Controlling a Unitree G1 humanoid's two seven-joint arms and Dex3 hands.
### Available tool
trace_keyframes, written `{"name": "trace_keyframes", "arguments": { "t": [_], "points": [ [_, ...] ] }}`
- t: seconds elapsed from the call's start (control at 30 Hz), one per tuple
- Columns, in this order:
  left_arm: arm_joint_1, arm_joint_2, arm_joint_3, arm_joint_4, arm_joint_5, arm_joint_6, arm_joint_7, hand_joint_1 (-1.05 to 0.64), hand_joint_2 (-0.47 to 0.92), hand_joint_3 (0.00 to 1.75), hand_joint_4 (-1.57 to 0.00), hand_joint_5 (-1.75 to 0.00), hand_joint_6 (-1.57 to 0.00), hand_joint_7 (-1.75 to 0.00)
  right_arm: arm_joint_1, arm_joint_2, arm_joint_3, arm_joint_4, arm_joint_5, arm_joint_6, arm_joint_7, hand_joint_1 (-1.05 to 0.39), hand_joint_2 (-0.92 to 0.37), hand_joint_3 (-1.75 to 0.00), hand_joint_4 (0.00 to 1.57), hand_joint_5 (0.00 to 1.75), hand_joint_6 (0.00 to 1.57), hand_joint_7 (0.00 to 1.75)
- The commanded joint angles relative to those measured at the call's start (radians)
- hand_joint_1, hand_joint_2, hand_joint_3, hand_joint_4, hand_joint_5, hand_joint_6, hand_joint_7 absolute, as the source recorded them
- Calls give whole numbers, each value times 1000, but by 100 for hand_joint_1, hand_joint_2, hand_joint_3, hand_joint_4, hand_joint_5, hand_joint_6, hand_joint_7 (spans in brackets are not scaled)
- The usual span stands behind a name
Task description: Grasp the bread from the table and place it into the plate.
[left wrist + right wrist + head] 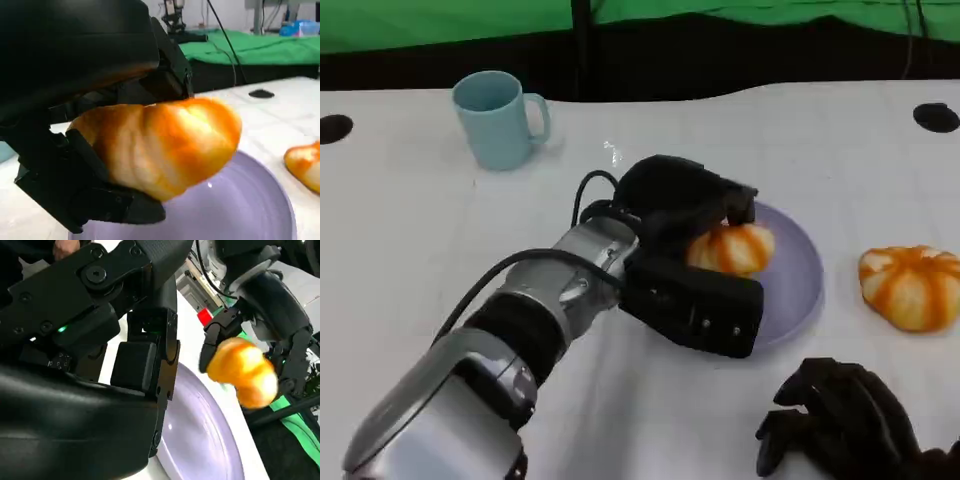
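My left hand grips an orange-and-white bread roll over the left part of the lilac plate. In the left wrist view the bread sits between the black fingers clear above the plate's floor. In the right wrist view the same bread hangs in the left hand above the plate. A second bread roll lies on the table right of the plate. My right hand hovers at the near right, fingers curled, holding nothing.
A light blue mug stands at the back left of the white table. Two dark round holes mark the table's far corners. A green cloth lies beyond the far edge.
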Motion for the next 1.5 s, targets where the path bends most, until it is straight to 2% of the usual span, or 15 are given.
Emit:
{"name": "trace_keyframes", "arguments": {
  "t": [0.03, 0.07, 0.13, 0.17, 0.2, 0.3, 0.33, 0.6, 0.87, 1.0, 1.1, 1.23, 1.3, 1.43, 1.5],
  "points": [
    [-39, 0, -23, 16, 6, 30, -80, -47, 92, 29, -53, -116, -60, -20, 10, -4, -2, -19, 3, 3, -9, -105, -74, 0, 157, 75, 157, 37],
    [-45, -3, -27, 18, 4, 50, -120, -50, 92, 28, -51, -99, -55, -14, 11, -4, -1, -21, 2, 3, -11, -105, -74, 0, 157, 75, 157, 37],
    [-51, -5, -31, 15, 1, 76, -176, -65, 92, 32, -42, -46, -38, -3, 12, -6, -1, -23, 4, 8, -12, -105, -74, 0, 157, 75, 157, 37],
    [-55, -2, -37, 12, 3, 82, -201, -67, 92, 32, -41, -36, -35, -2, 14, -7, 0, -26, 3, 9, -14, -105, -74, 0, 157, 75, 157, 37],
    [-58, 1, -43, 8, 7, 87, -220, -79, 92, 33, -33, -25, -26, -1, 14, -8, 1, -27, 3, 10, -14, -105, -74, 0, 157, 75, 157, 37],
    [-67, 5, -56, -2, 13, 104, -272, -88, 92, 35, -26, -18, -18, 0, 14, -8, 2, -27, 4, 6, -12, -105, -74, 0, 157, 76, 157, 38],
    [-72, 6, -59, -4, 14, 113, -298, -98, 92, 41, -19, -14, -9, 0, 14, -8, 1, -26, 5, 4, -11, -104, -74, 0, 157, 76, 157, 38],
    [-61, 48, -45, -86, -11, 132, -391, -105, 92, 48, -13, -11, -5, -1, 11, -9, -1, -23, 9, 9, -12, -103, -73, 0, 157, 76, 157, 38],
    [0, 110, -10, -210, -49, 102, -397, -105, 92, 49, -14, -13, -8, -2, 9, -9, -4, -22, 9, 9, -15, -104, -73, 0, 157, 75, 157, 37],
    [113, 189, 87, -342, -167, 17, -406, -105, 92, 44, -22, -17, -13, -4, 2, -14, -6, -13, 9, 6, -9, -104, -73, 0, 157, 75, 157, 37],
    [133, 198, 100, -370, -187, 10, -419, -105, 92, 43, -23, -17, -14, -4, 2, -14, -6, -11, 9, 5, -7, -104, -73, 0, 157, 75, 157, 37],
    [269, 244, 201, -486, -343, -69, -451, -100, 92, 41, -26, -19, -15, -4, 7, -10, -5, -18, 10, 5, -8, -105, -73, 0, 157, 75, 157, 38],
    [311, 251, 229, -522, -389, -84, -465, -99, 92, 41, -27, -19, -16, -5, 12, -8, -3, -22, 8, 3, -10, -104, -73, 0, 157, 75, 157, 38],
    [440, 238, 326, -577, -575, -162, -494, -85, 92, 30, -37, -24, -29, -9, 14, -1, -6, -14, 13, 4, -10, -103, -73, 0, 157, 75, 157, 37],
    [478, 229, 353, -596, -631, -174, -509, -80, 92, 26, -49, -32, -39, -12, 11, 0, -7, -7, 14, -1, -4, -103, -74, 0, 157, 74, 157, 36]
  ]
}}
